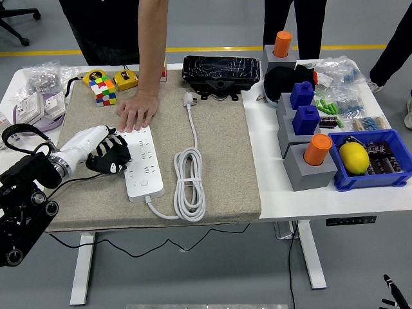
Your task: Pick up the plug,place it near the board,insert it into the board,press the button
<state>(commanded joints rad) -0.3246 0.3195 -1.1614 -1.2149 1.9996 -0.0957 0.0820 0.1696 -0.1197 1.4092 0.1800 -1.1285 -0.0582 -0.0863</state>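
- Left hand [108, 154] sat at the board [141, 162]'s left edge, fingers curled, gripping the black-corded plug.
- The board's own white plug lay loose beyond the board.
- Person's hand [136, 114] pressed the board's far end.

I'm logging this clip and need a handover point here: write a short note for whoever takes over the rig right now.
Left hand: fingers curled, holding the plug, at the left edge of the power strip.
Right hand: out of view.
A person's hand lies flat on the mat at the strip's far end.
Plug: in the left hand, on a black cord; the loose white one on the mat, right of the person's hand, is the strip's own.
Done: the plug is picked up and brought to the strip.
Left: insert the plug, press the button.
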